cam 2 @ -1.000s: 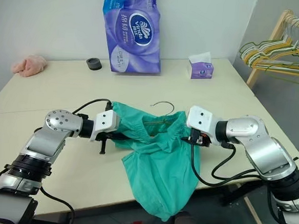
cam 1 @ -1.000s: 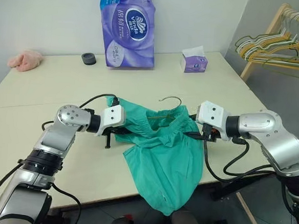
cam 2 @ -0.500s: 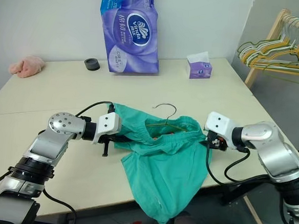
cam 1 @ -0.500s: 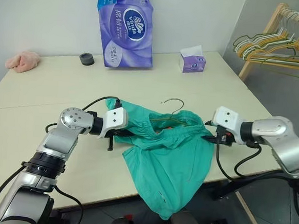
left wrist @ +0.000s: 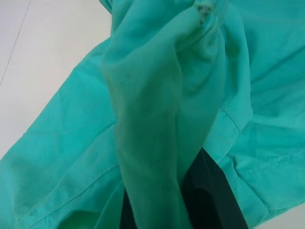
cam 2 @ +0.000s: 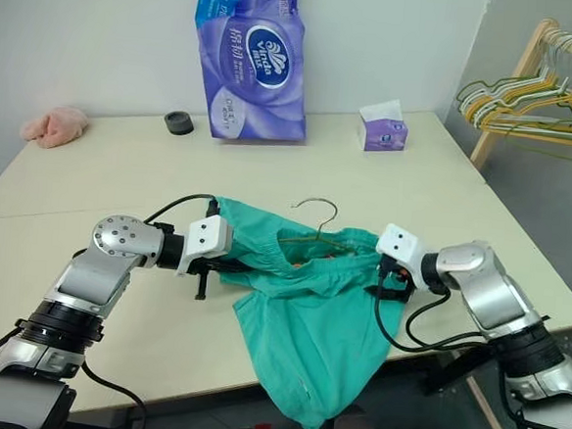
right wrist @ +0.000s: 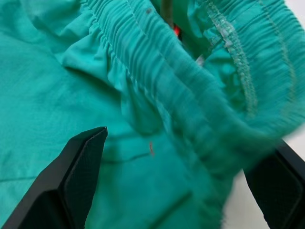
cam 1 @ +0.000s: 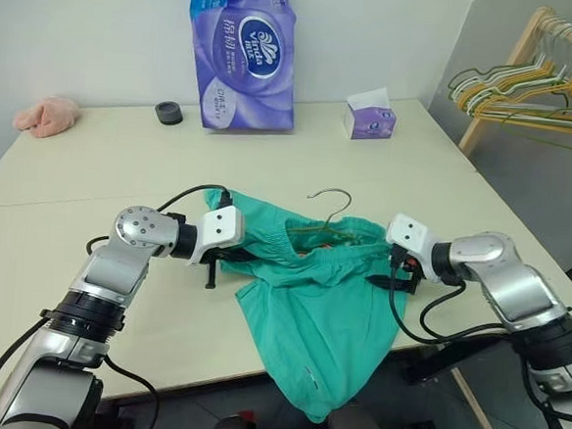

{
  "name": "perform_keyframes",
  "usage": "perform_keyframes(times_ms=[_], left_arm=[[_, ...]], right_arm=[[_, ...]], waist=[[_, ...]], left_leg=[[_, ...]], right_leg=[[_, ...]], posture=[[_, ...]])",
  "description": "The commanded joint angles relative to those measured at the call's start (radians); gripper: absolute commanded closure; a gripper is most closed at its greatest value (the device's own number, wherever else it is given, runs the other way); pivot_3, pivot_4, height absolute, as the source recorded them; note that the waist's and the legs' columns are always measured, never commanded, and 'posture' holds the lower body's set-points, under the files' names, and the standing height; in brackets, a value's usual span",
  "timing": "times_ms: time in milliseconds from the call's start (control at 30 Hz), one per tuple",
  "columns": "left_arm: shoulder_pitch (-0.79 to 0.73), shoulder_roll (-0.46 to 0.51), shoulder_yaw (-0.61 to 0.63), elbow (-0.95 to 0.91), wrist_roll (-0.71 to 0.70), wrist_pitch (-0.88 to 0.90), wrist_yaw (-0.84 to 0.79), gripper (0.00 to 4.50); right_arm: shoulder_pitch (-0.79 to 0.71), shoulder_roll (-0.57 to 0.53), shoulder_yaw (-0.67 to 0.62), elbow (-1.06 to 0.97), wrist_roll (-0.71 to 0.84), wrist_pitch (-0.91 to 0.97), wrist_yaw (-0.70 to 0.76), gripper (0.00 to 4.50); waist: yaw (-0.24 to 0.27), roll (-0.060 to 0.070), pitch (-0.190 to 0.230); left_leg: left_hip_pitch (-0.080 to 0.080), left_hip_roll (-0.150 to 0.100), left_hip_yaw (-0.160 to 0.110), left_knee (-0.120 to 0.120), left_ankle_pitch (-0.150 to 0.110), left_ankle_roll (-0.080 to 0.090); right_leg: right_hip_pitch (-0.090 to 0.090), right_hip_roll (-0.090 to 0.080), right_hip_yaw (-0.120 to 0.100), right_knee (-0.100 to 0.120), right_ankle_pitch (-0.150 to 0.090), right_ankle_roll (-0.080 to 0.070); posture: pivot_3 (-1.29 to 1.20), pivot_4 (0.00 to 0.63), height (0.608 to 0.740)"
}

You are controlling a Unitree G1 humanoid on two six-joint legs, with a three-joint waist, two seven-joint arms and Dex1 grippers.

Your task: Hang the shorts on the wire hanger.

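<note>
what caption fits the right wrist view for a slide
Open right gripper straddling the gathered waistband of the teal shorts.

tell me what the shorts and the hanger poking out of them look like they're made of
The shorts: thin woven teal cloth, matte, probably cotton or a blend; it drapes in soft folds, with a gathered elastic waistband. The wire hanger: thin bent wire, likely coated metal, judging by its slim hook.

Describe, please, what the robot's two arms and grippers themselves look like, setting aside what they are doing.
Both arms are silver-grey metal with black joint rings and loose black cables looping at the wrists. The left gripper and right gripper each have a white boxy housing and two black fingers, wedge-shaped at the tips.
</note>
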Motion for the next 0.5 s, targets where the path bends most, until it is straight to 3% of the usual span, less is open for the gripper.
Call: perform_keyframes(times_ms=[33,133,233,500], left_arm=[[-0.016,0.004,-0.004,-0.012,-0.002,-0.009,0.000,4.50],[-0.008,0.011,-0.001,-0.020,-0.003,-0.003,-0.005,4.50],[0.000,0.018,0.003,-0.023,-0.003,-0.002,-0.006,4.50],[-0.004,-0.004,0.014,-0.029,-0.025,0.020,0.010,4.50]], right_arm=[[-0.055,0.043,-0.003,0.027,-0.012,-0.046,0.008,0.07],[-0.076,0.074,-0.007,0.027,-0.014,-0.073,0.006,0.07],[-0.079,0.075,-0.011,0.014,-0.018,-0.080,0.013,0.62],[-0.061,0.073,0.034,-0.012,-0.067,-0.111,0.027,3.37]], waist=[[-0.003,0.000,0.000],[-0.005,0.000,0.000],[-0.002,0.000,0.000],[-0.002,0.000,-0.001]], left_leg=[[0.000,0.000,0.000,0.000,0.000,0.000],[0.000,0.000,-0.001,0.000,0.000,0.000],[-0.001,0.000,-0.001,0.000,0.000,0.000],[-0.001,0.000,-0.001,0.001,0.000,0.000]], right_leg=[[0.000,0.000,0.000,0.000,0.000,0.000],[0.000,0.000,0.000,0.000,0.000,0.000],[0.000,-0.001,0.000,0.000,0.000,0.000],[0.000,-0.001,0.000,0.000,0.000,0.000]], posture=[[-0.24,0.050,0.740],[-0.23,0.049,0.740],[-0.23,0.047,0.740],[-0.23,0.044,0.740]])
